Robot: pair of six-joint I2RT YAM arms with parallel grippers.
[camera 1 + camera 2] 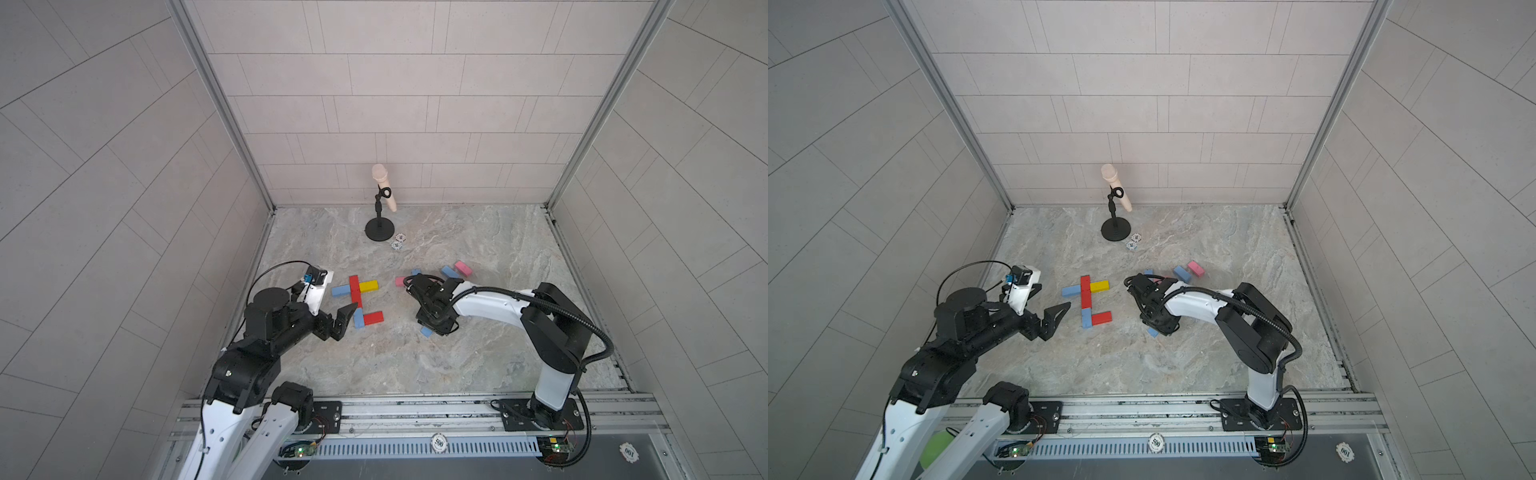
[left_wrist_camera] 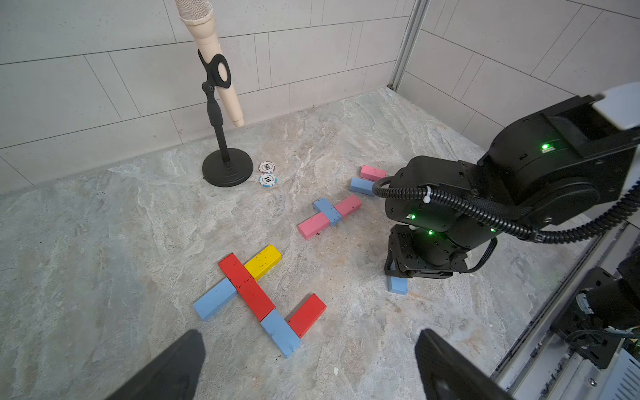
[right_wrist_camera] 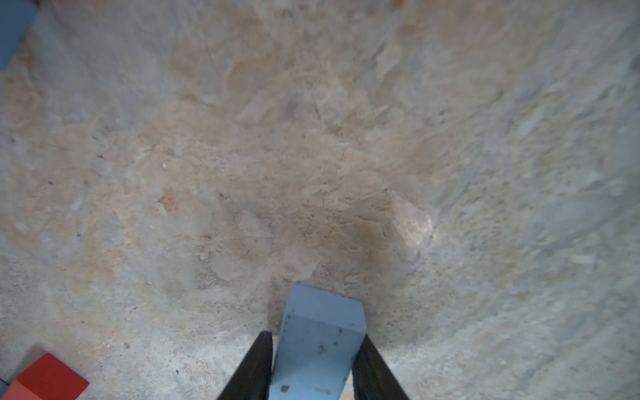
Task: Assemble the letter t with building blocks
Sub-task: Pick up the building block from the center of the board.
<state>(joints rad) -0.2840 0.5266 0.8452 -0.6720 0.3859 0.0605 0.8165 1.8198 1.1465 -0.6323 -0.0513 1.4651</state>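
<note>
**Right fingers flank a light blue block beside the half-laid letter**

The tabletop (image 1: 478, 353) is a flat slab with a grey-and-tan marbled print, matte and finely speckled. Pale panels scored like tiles wall it in on three sides.

Left of centre, six flat, square-edged building blocks lie touching, their matte paint flecked with small dark chips. The far red block (image 1: 353, 281) and the near red block (image 1: 356, 298) run end to end as a stem. The yellow block (image 1: 369, 286) butts the stem's right side and the left light blue block (image 1: 340, 290) its left side. The lower light blue block (image 1: 358, 318) carries the stem nearer, and the red foot block (image 1: 373, 318) lies crosswise on its right.

The right gripper (image 3: 315, 336) points down at the table, right of this figure and well apart from it. Its black wedge-shaped fingers (image 3: 252, 367) stand on either side of a lone light blue block (image 3: 322, 332), close against its long sides. Whether they already pinch it cannot be told.

Farther off, a crosswise light blue block (image 2: 327, 211) sits between two pink blocks (image 2: 313, 225). Beyond these, a far pink block (image 1: 462, 268) and a far light blue block (image 1: 451, 272) lie side by side.

The left gripper (image 2: 310, 334) hangs just left of the figure, its dark fingers spread wide with nothing between them.

By the far wall, a cream microphone (image 1: 384, 187) with a mesh head tilts in a black clip on a thin stand (image 1: 379, 229) with a round base. Two round, notched poker chips (image 1: 399, 241) lie just beside that base.
</note>
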